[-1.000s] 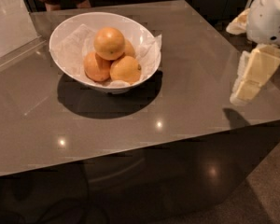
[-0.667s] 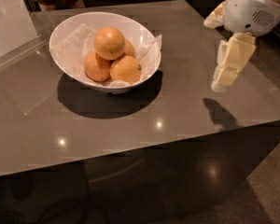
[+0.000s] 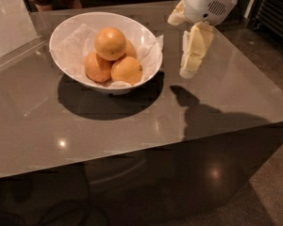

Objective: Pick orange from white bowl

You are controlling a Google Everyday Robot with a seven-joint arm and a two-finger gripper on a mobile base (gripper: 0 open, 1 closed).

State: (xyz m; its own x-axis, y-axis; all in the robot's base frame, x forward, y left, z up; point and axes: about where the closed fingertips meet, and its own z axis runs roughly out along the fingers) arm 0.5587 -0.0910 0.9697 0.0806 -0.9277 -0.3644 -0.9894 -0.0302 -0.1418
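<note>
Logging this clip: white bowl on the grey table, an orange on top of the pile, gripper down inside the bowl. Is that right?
Not quite. The camera view shows the gripper outside the white bowl, hanging beside its rim above the grey table. The rest holds: the orange sits on top of the pile in the bowl.

Dim overhead light; end effector point(image 3: 192, 51) right of white bowl point(image 3: 55, 37) casts shadow.
</note>
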